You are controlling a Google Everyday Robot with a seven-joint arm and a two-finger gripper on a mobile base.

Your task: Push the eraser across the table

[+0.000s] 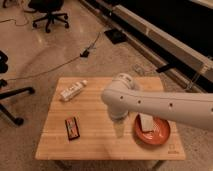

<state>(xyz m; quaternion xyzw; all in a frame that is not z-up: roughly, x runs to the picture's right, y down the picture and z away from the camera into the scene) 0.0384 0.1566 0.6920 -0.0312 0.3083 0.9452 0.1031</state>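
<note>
The eraser (72,128), a small flat block with black edges and a reddish-orange face, lies on the front left part of the pale wooden table (95,150). My white arm reaches in from the right, with its elbow bulging over the table's middle. Below it the gripper (119,128) points down at the tabletop, open, with nothing between its fingers. It stands well to the right of the eraser and does not touch it.
A white bottle (72,91) lies on its side at the table's back left. An orange plate (162,137) holding a white item sits at the front right. Office chairs (47,15), a chair base (10,95) and floor cables (85,52) surround the table.
</note>
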